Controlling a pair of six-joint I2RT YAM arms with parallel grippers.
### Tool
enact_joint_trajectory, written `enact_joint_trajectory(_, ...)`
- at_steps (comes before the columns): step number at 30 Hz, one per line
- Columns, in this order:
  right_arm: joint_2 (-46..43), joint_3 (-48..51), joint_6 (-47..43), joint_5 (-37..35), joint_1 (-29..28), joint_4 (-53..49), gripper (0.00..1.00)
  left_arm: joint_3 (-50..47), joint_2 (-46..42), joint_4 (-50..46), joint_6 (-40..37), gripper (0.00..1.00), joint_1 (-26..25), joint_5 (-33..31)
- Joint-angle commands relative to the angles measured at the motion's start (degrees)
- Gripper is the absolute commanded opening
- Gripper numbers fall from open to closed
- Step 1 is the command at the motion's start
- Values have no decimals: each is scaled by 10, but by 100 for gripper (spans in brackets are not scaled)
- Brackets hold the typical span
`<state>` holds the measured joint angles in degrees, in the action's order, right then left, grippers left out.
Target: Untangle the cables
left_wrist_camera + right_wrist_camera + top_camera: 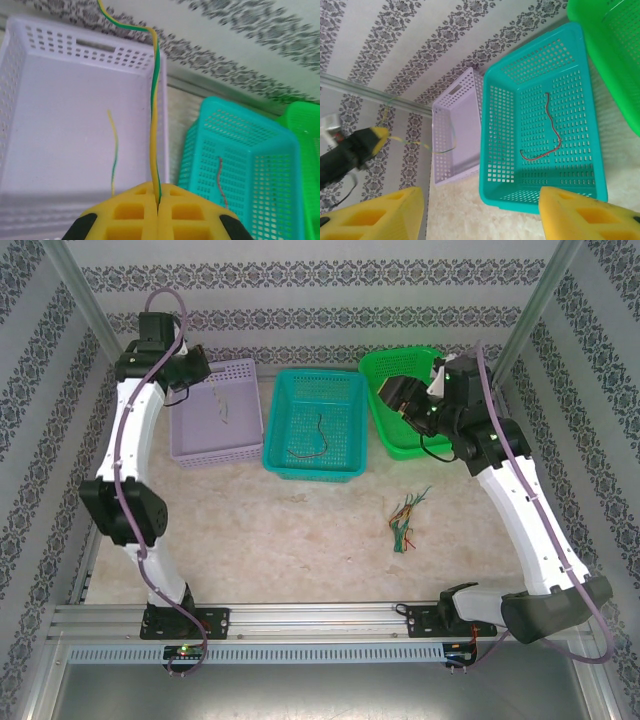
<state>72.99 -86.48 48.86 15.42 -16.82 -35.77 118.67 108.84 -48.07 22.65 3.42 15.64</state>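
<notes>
A tangle of green, yellow and red cables (404, 516) lies on the table at the right. My left gripper (158, 201) is shut on a yellow-green cable (154, 120) that rises from the jaws, above the purple basket (30, 100). It hovers at that basket's back corner (196, 368). Another yellow-green cable (114, 155) lies on the purple basket's floor. A reddish-dark cable (549, 134) lies in the teal basket (492, 150). My right gripper (480, 216) is open with nothing between its fingers, and it hangs over the green basket (398, 400).
Three baskets stand in a row at the back: purple (190, 435), teal (285, 455) and green (400, 445). Patterned walls and metal posts close in the back and sides. The left gripper (370, 142) with its cable appears in the right wrist view.
</notes>
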Motion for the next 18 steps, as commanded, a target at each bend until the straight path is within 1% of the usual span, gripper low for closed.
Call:
enact_joint_trajectory(1,1,9,0,-9,-11,12,63,35,49,-15,-38,0,30,65)
enact_joint_trajectory(3,0,15,3,-11,-15,12,63,39,84,-24,-48,1,41,89)
enact_joint_trajectory(5,0,18,4,-13,-20,10,63,38,113,-14,-60,4,50,132)
enact_joint_trajectory(7,0,20,5,-13,-24,7,63,38,136,0,-68,8,53,147)
enact_joint_trajectory(8,0,22,5,-14,-26,5,63,36,144,11,-72,11,54,151)
enact_joint_trajectory(11,3,26,8,-18,-33,4,63,37,175,33,-76,26,58,135)
enact_joint_trajectory(13,8,23,11,-19,-39,5,62,62,200,14,-71,39,58,84)
enact_joint_trajectory(14,10,20,11,-20,-43,4,62,71,205,5,-66,44,57,58)
enact_joint_trajectory(16,15,15,9,-23,-50,2,62,86,203,-20,-60,55,55,-18)
enact_joint_trajectory(18,18,15,10,-25,-54,3,62,88,193,-32,-69,61,50,-57)
